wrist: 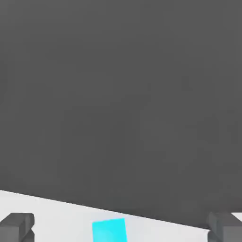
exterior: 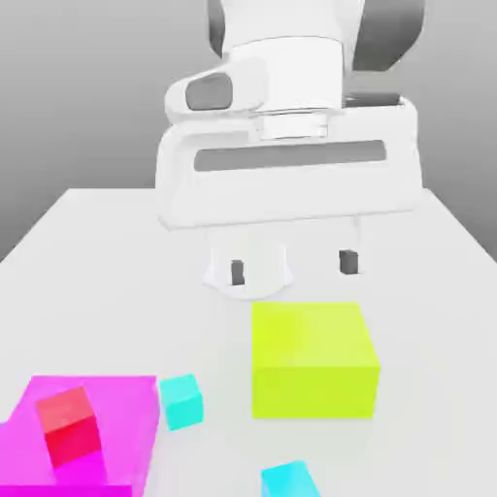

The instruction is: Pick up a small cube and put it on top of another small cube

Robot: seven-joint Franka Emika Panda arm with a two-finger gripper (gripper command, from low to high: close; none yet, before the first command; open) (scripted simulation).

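A plain white desk (exterior: 87,252) fills the lower part of the exterior view, its far edge meeting a featureless grey backdrop; the hand view shows the same white surface under a dark grey background. The white robot arm (exterior: 291,116) hangs over the far middle of the desk, and its tool (exterior: 291,267) points downward with the two dark fingertips (exterior: 238,273) standing wide apart and nothing between them. Counted by kind, the desk carries two small cyan cubes, one small red cube, one large yellow-green block and one large magenta block. The first cyan cube (exterior: 182,401) rests on the desk just beside the magenta block's right side in the exterior view; the second cyan cube (exterior: 290,480) lies nearer the camera, at the picture's near edge and near the yellow-green block's near corner, well apart from the tool. The red cube (exterior: 69,425) sits tilted on top of the magenta block (exterior: 116,417), at the near left. The yellow-green block (exterior: 313,359) stands near the desk's middle, close below the tool in the exterior view and apart from it. In the hand view one cyan cube (wrist: 109,230) appears between the two grey fingertips (wrist: 17,225), untouched by either; which of the two it is cannot be told.
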